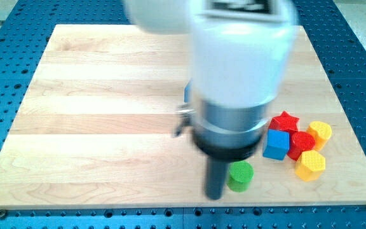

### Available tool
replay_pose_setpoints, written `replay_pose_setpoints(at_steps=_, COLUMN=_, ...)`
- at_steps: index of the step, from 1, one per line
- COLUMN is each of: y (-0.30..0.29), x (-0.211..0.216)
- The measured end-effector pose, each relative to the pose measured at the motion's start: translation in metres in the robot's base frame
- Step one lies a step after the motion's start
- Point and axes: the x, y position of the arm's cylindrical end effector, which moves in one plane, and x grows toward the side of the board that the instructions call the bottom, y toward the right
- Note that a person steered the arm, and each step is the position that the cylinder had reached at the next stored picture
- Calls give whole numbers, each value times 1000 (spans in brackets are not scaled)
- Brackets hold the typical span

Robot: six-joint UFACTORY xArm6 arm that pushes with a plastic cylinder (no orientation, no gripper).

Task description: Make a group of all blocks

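Note:
My tip (215, 194) rests on the board near the view's bottom, just left of a green cylinder block (239, 176) and about touching it. To the right sits a tight cluster: a red star block (285, 121), a blue cube (276, 144), a red block (302, 143), a yellow block (320, 133) and a yellow hexagon block (311, 165). The green cylinder lies apart from the cluster, to its lower left. The arm's white and grey body (240, 76) hides the board's middle behind it.
The wooden board (94, 121) lies on a blue perforated table (5, 89). The board's bottom edge runs just below my tip. A small metal fitting (184, 117) sticks out at the arm's left side.

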Motion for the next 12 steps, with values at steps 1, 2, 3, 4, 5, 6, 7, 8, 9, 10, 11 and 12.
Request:
replay_pose_setpoints(at_steps=1, y=33, x=-12)
replay_pose_setpoints(at_steps=2, y=-76, x=-31)
replay_pose_setpoints(at_steps=3, y=-112, x=-139)
replay_pose_setpoints(at_steps=4, y=-128, x=-204)
replay_pose_setpoints(at_steps=5, y=-59, x=-179)
replay_pose_setpoints(at_steps=6, y=28, x=-164)
replay_pose_setpoints(at_steps=7, y=-37, x=-208)
replay_pose_setpoints(at_steps=8, y=49, x=-225)
replay_pose_setpoints(at_steps=9, y=74, x=-163)
replay_pose_setpoints(at_steps=10, y=68, x=-166)
replay_pose_setpoints(at_steps=11, y=-73, x=-199)
replay_pose_setpoints(at_steps=12, y=-82, x=-278)
